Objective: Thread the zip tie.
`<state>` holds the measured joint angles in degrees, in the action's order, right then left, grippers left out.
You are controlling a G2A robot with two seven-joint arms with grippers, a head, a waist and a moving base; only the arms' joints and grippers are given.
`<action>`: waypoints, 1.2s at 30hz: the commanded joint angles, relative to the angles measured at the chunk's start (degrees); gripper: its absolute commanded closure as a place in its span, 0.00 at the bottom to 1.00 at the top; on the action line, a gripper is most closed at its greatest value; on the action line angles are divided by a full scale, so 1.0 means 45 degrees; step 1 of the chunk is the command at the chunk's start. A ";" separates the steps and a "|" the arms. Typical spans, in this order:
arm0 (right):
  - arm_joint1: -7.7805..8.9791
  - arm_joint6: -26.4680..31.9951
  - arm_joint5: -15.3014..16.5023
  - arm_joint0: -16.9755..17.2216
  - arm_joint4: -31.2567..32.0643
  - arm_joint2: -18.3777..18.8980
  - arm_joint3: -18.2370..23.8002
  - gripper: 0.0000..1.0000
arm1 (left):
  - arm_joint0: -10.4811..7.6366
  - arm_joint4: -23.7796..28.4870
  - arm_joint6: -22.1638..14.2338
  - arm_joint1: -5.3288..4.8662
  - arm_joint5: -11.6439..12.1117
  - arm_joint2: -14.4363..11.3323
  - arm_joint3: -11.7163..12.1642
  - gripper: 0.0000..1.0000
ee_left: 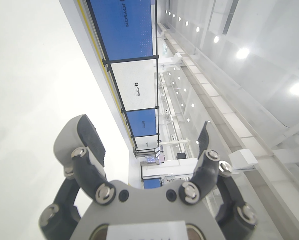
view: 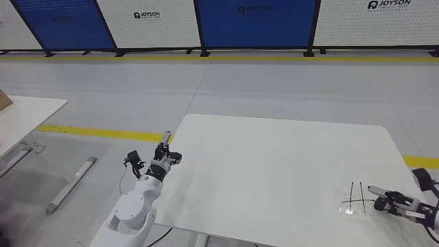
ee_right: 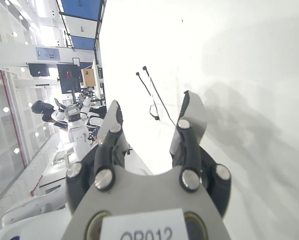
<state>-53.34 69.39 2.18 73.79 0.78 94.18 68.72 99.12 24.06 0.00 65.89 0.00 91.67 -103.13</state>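
Zip ties [ee_right: 149, 91], thin and black, lie crossed in a loose bunch on the white bench [view: 274, 171], just ahead of the right gripper [ee_right: 151, 98] and roughly in line with the gap between its fingers (they seem to rest on a clear plastic sheet [view: 339, 195]). Those fingers stand wide apart with nothing in them. The left gripper [ee_left: 144, 121], well apart from the ties at the bench's opposite edge, is likewise spread open and empty. I'd judge the ties feather-light, springy and slick, lying too flat to pinch easily; one could skate off under a careless touch. The best hold looks like the strap close behind the square head, leaving the tail free for the other fingers.
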 commanded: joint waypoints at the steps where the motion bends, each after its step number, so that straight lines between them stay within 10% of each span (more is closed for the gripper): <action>1: 0.0026 0.0029 0.0024 0.0015 -0.0027 0.0004 -0.0028 0.53 | 0.0000 0.0000 0.0000 0.0000 0.0000 0.0000 0.0000 0.00; 36: 0.0279 0.0006 0.0165 -0.0313 -0.0304 -0.0853 -0.0424 0.75 | 0.0000 0.0000 0.0000 0.0000 0.0000 0.0000 0.0000 0.00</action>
<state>-52.09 69.46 2.90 72.44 -0.55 90.49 66.84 99.12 24.06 0.00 65.89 0.00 91.67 -103.13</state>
